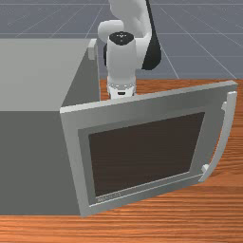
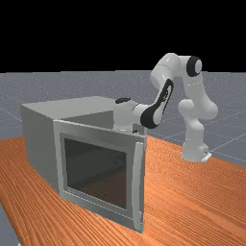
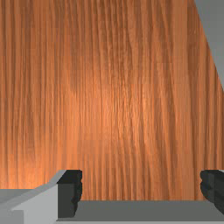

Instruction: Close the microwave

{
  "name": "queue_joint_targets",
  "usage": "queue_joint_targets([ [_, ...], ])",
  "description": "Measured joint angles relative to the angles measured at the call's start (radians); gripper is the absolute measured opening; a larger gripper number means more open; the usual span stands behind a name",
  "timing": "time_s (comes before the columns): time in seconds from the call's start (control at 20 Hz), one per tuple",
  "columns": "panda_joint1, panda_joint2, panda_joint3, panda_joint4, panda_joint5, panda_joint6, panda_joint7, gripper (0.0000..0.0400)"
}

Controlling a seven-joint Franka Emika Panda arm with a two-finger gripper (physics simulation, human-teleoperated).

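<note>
Claw (image 1: 121, 92) spread wide, hanging behind the swung-open door (image 1: 213, 118), upper middle of the front view; microwave body (image 1: 33, 76) at the left.

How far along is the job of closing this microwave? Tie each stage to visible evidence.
Done: the gripper is down at the door, behind its top edge in the front view.
In hand: nothing is gripped; the fingers stand wide apart.
Left: all the closing. The door juts from the microwave body, its handle at the free end. The gripper probably must first leave the door's inner side.
</note>
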State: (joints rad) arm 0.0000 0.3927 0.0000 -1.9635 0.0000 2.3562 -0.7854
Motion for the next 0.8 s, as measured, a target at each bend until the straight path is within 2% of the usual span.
queue_joint_targets([
  [0.05,0.000,0.000,0.000,0.000,0.000,0.000,0.000,0.0243],
  [0.1,0.000,0.000,0.000,0.000,0.000,0.000,0.000,0.0148],
  [0.15,0.000,0.000,0.000,0.000,0.000,0.000,0.000,0.0090],
  [0.25,0.000,0.000,0.000,0.000,0.000,0.000,0.000,0.0033],
  [0.3,0.001,0.003,-0.001,0.005,0.000,-0.002,0.004,0.0177],
  [0.35,0.001,0.006,-0.001,0.009,0.000,-0.003,0.005,0.0265],
  [0.4,0.002,0.006,-0.001,0.009,0.000,-0.003,0.009,0.0318],
  [0.45,0.004,0.006,-0.001,0.009,0.000,-0.003,0.015,0.0350],
  [0.55,0.008,0.006,0.000,0.009,-0.001,-0.003,0.020,0.0382],
  [0.8,0.008,-0.038,0.002,0.005,-0.001,-0.035,0.014,0.0398],
])
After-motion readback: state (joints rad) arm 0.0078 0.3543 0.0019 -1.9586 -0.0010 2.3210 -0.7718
